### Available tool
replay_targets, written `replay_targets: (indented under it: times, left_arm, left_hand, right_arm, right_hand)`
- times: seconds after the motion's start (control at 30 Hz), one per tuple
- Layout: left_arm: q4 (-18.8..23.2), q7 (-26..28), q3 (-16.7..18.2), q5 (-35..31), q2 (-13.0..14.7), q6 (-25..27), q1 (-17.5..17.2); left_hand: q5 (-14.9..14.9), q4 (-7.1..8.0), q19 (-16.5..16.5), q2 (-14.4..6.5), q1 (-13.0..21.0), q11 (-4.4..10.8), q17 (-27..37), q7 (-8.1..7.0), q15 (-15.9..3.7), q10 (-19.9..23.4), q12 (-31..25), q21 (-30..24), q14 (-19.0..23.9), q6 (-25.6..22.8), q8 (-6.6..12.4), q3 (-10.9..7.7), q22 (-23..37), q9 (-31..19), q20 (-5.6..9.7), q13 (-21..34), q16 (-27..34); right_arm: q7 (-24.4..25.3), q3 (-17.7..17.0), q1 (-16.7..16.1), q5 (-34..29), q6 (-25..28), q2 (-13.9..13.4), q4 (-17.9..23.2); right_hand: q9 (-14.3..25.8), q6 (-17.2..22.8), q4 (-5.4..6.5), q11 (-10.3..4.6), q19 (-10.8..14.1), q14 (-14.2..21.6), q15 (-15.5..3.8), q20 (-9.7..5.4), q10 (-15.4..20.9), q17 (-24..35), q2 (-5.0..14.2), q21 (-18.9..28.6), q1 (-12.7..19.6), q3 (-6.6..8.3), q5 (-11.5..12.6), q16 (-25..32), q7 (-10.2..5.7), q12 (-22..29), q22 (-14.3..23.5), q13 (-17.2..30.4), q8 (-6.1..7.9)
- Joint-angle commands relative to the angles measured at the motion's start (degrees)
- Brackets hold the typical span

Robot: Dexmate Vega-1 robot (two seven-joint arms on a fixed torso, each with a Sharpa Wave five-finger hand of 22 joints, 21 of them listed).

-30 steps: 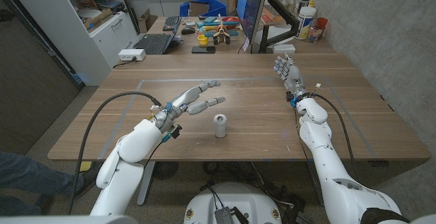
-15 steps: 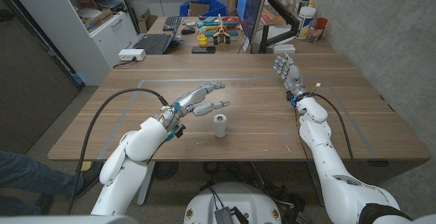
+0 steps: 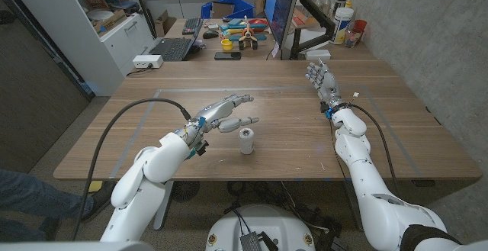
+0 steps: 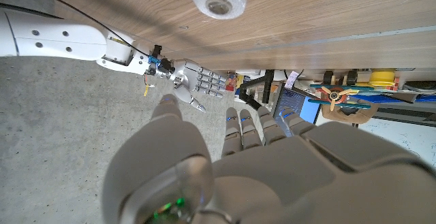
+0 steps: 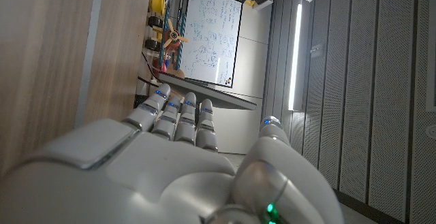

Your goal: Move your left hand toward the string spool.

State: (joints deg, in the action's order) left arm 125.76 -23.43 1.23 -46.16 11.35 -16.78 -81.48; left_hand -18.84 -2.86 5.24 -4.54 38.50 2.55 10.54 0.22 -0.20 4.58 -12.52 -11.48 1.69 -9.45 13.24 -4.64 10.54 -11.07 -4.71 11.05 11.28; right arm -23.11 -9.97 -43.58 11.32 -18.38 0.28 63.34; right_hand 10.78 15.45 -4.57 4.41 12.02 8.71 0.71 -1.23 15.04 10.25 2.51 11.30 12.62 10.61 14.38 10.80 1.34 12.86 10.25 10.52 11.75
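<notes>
The string spool [image 3: 246,140] stands upright near the middle of the wooden counter [image 3: 290,129], toward its near edge. The left hand [image 3: 221,114] hovers just beside it, slightly behind and to the left, fingers [image 3: 242,120] spread and holding nothing. The right hand [image 3: 322,79] waits well apart on the far right side, fingers apart and empty.

The white-and-grey left robot hand [image 3: 223,112] hovers with fingers spread toward two o'clock; the right robot hand [image 3: 322,78] stands upright, fingers apart, empty.
</notes>
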Motion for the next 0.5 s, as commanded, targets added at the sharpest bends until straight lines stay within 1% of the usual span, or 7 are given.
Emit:
replay_targets:
  times: [0.03, 0.1, 0.17, 0.2, 0.33, 0.5]
  left_arm:
    - [0.79, 0.76, -1.15, -4.41, 1.60, 0.41, 0.07]
    - [0.80, 1.04, -1.35, -5.21, 1.93, 0.36, 0.14]
    - [0.93, 2.20, -1.94, -7.78, 2.59, 0.08, 0.06]
    - [0.96, 2.38, -2.09, -8.27, 2.78, 0.05, 0.08]
    - [1.10, 2.66, -2.51, -9.09, 3.15, 0.22, 0.09]
    - [1.56, 4.08, -3.21, -11.90, 3.82, 0.41, -0.10]
  left_hand:
    - [0.11, -0.31, -0.38, -0.08, 0.84, 0.07, 0.11, -0.08, 0.04, 0.47, -0.25, -0.45, 0.73, -0.68, 0.05, -0.09, 0.08, -0.13, 0.24, 0.33, 0.16]
    - [0.12, -0.35, -0.40, -0.08, 0.91, 0.29, 0.11, -0.07, -0.07, 0.64, -0.30, -0.46, 0.78, -0.77, 0.06, -0.09, 0.08, -0.13, 0.23, 0.33, 0.16]
    - [0.13, -0.38, -0.46, -0.08, 0.97, 0.38, 0.11, -0.22, -0.10, 0.73, -0.32, -0.48, 0.82, -0.89, 0.08, -0.10, 0.09, -0.13, 0.18, 0.33, 0.17]
    - [0.13, -0.39, -0.46, -0.09, 0.98, 0.41, 0.11, -0.24, -0.12, 0.73, -0.32, -0.48, 0.83, -0.88, 0.07, -0.10, 0.09, -0.13, 0.21, 0.33, 0.17]
    - [0.15, -0.46, -0.54, -0.12, 1.10, 0.46, 0.12, -0.35, -0.13, 0.76, -0.29, -0.51, 1.05, -0.99, 0.06, -0.12, 0.09, -0.14, 0.15, 0.34, 0.22]
    - [0.16, -0.52, -0.56, -0.14, 1.23, 0.50, 0.13, -0.42, -0.10, 0.72, -0.23, -0.51, 1.06, -1.08, 0.03, -0.14, 0.09, -0.14, 0.04, 0.34, 0.19]
  right_arm:
    - [-0.35, -0.43, 0.01, 0.09, -0.09, -0.05, -0.05]
    - [-0.33, -0.48, 0.00, 0.09, -0.04, -0.07, -0.02]
    - [-0.28, -0.57, 0.02, 0.05, 0.02, -0.16, -0.02]
    - [-0.28, -0.61, 0.03, 0.08, 0.06, -0.18, -0.03]
    - [-0.31, -0.70, -0.04, 0.10, 0.08, -0.21, 0.08]
    - [-0.29, -0.79, -0.24, 0.16, 0.26, -0.22, 0.42]
  right_hand:
    - [0.18, 0.69, -0.43, 0.04, -0.14, 0.32, 0.02, -0.06, 0.43, 0.31, 0.08, 0.13, 0.23, 0.10, -0.01, 0.00, -0.05, 0.03, 0.29, 0.34, -0.29]
    - [0.18, 0.70, -0.43, 0.06, -0.18, 0.33, -0.02, -0.01, 0.43, 0.31, 0.08, 0.12, 0.23, 0.10, -0.01, 0.00, -0.07, 0.03, 0.29, 0.34, -0.29]
    - [0.18, 0.69, -0.44, 0.10, -0.19, 0.35, -0.01, -0.01, 0.55, 0.31, 0.08, 0.12, 0.23, 0.09, -0.01, 0.00, -0.09, 0.07, 0.29, 0.34, -0.30]
    - [0.18, 0.71, -0.44, -0.20, -0.19, 0.35, -0.02, -0.02, 0.39, 0.31, 0.08, 0.12, 0.22, 0.08, -0.01, 0.00, -0.07, 0.00, 0.29, 0.34, -0.29]
    - [0.18, 0.70, -0.46, -0.09, -0.17, 0.35, -0.01, -0.06, 0.47, 0.32, 0.09, 0.13, 0.21, 0.07, -0.01, -0.01, -0.10, 0.02, 0.29, 0.34, -0.31]
    - [0.18, 0.70, -0.47, 0.02, -0.18, 0.42, -0.05, -0.02, 0.58, 0.32, 0.09, 0.13, 0.21, 0.05, -0.01, 0.01, -0.10, 0.05, 0.29, 0.34, -0.31]
